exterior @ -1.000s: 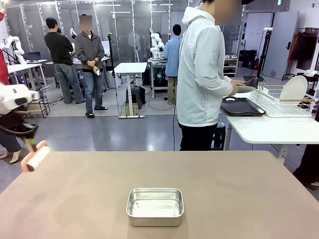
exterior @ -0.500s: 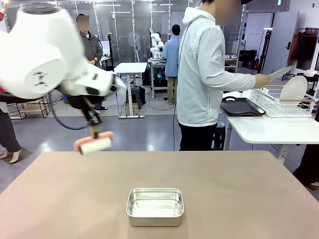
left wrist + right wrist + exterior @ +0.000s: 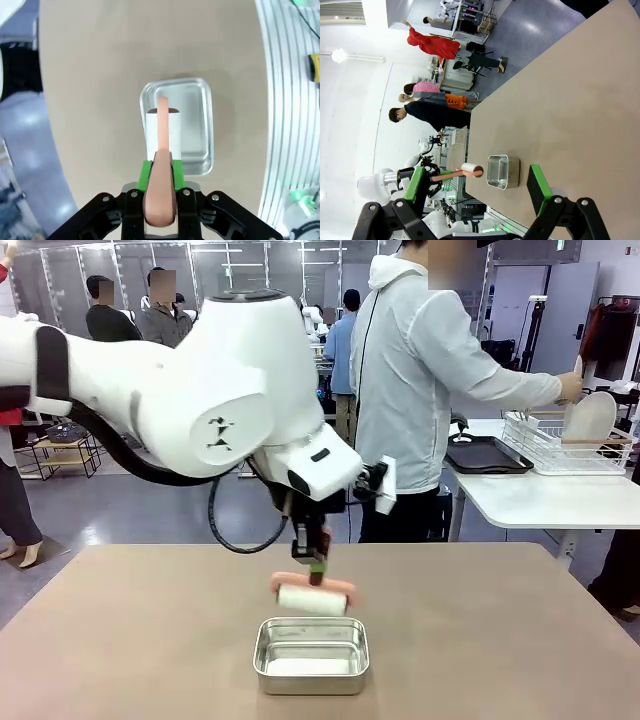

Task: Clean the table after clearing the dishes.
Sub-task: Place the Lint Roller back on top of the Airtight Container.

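My left gripper (image 3: 318,562) is shut on the pink handle of a lint roller (image 3: 313,598), whose white roll hangs just above the far edge of a steel pan (image 3: 311,655) in the middle of the pinkish-brown table (image 3: 500,640). In the left wrist view the green pads (image 3: 145,172) clamp the handle, and the roller (image 3: 162,134) lies over the pan (image 3: 192,125). My right gripper (image 3: 476,176) is open with nothing in it, off to the side of the table (image 3: 570,100). Of the dishes, a white plate (image 3: 588,420) stands in a wire rack.
A person (image 3: 415,380) stands at the table's far side, one hand (image 3: 570,386) reaching to the wire rack (image 3: 545,452) on a white side table (image 3: 540,502). A dark tray (image 3: 485,456) lies beside the rack. Other people stand farther back.
My left arm has swung from the table's left edge to the middle, carrying the roller over the pan. The person's arm has stretched further right, up to the rack.
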`<control>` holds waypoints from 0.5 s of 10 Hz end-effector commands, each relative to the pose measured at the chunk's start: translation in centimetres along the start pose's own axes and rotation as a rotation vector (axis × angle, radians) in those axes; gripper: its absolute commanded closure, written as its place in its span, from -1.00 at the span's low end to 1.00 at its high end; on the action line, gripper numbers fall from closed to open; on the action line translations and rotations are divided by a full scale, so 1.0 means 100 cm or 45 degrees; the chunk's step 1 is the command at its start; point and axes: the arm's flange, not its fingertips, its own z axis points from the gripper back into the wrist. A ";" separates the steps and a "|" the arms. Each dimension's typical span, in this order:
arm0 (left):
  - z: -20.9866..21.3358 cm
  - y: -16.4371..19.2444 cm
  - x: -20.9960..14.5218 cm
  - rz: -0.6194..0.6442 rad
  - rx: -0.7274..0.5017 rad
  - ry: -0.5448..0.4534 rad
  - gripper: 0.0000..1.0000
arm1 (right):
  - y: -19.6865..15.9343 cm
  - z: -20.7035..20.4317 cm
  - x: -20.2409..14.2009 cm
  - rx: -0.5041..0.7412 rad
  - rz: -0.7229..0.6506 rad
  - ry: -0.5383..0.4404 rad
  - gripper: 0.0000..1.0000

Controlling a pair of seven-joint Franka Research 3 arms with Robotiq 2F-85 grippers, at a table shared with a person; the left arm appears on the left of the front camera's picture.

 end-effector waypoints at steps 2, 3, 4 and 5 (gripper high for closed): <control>-0.009 0.014 -0.006 -0.020 -0.128 -0.006 0.59 | 0.003 0.000 -0.001 0.010 0.004 0.004 -1.00; -0.009 0.013 -0.010 -0.003 -0.141 -0.041 0.59 | 0.003 0.000 -0.001 0.010 0.004 0.004 -1.00; -0.010 0.013 -0.015 0.030 -0.150 -0.069 0.59 | 0.003 0.000 -0.001 0.010 0.004 0.004 -1.00; -0.016 0.015 -0.022 0.063 -0.161 -0.096 0.59 | 0.003 0.000 -0.001 0.010 0.004 0.004 -1.00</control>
